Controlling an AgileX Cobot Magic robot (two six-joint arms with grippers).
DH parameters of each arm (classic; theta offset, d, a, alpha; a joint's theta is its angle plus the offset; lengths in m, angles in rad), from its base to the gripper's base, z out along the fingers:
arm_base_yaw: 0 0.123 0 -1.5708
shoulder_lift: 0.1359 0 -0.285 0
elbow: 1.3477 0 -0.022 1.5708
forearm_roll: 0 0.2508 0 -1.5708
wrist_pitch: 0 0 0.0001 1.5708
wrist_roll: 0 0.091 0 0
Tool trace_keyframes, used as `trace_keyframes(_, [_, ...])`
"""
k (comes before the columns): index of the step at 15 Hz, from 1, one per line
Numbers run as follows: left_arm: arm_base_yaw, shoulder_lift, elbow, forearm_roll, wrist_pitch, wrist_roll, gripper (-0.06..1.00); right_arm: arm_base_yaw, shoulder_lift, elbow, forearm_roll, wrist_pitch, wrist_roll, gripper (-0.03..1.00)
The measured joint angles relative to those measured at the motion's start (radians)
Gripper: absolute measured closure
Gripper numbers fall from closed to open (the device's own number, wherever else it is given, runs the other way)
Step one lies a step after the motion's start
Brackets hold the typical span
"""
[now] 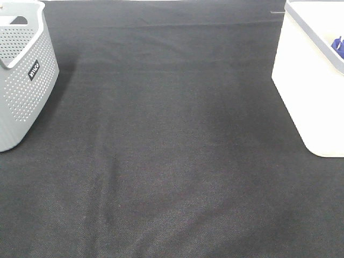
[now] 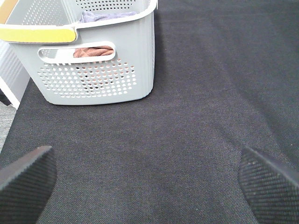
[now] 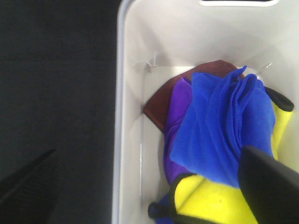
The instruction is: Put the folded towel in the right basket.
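A blue towel (image 3: 219, 130) lies loosely folded on top of a pile inside the white right basket (image 3: 119, 116). A bit of blue (image 1: 337, 44) shows over the rim of that basket (image 1: 306, 91) in the high view. My right gripper (image 3: 147, 154) hangs open and empty above the basket's near wall, one finger over the black cloth, the other over the pile. My left gripper (image 2: 149, 172) is open and empty above the cloth, short of the grey left basket (image 2: 93, 79). Neither gripper shows in the high view.
Under the blue towel lie a purple towel (image 3: 175, 116), a brown one (image 3: 159, 105) and a yellow one (image 3: 215, 203). The grey basket (image 1: 27, 80) holds a reddish towel (image 2: 91, 52) and a lilac one (image 2: 105, 16). A black cloth (image 1: 172, 150) covers the table.
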Motion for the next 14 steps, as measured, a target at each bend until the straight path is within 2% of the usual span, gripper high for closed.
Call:
trace_keyframes(2, [0.0, 0.0, 0.0, 0.0, 0.0, 0.0, -0.05, 0.002, -0.166, 0.178, 0.019, -0.006, 0.008, 0.0])
trace_keyframes(4, [0.0, 0.0, 0.0, 0.0, 0.0, 0.0, -0.05, 0.002, -0.362, 0.426, 0.014, -0.008, 0.018, 0.0])
trace_keyframes(7, [0.0, 0.0, 0.0, 0.0, 0.0, 0.0, -0.05, 0.002, -0.716, 0.825, 0.014, -0.058, 0.018, 0.0])
trace_keyframes(8, [0.0, 0.0, 0.0, 0.0, 0.0, 0.0, -0.05, 0.002, -0.903, 1.0, 0.014, -0.07, 0.018, 0.0])
trace_keyframes(10, [0.0, 0.0, 0.0, 0.0, 0.0, 0.0, -0.05, 0.002, -1.1, 1.15, 0.014, -0.069, 0.018, 0.0])
trace_keyframes(11, [0.0, 0.0, 0.0, 0.0, 0.0, 0.0, -0.05, 0.002, -1.275, 1.283, 0.018, -0.068, 0.027, 0.0])
trace_keyframes(14, [0.0, 0.0, 0.0, 0.0, 0.0, 0.0, -0.05, 0.002, -1.58, 1.469, 0.031, -0.068, 0.047, 0.0])
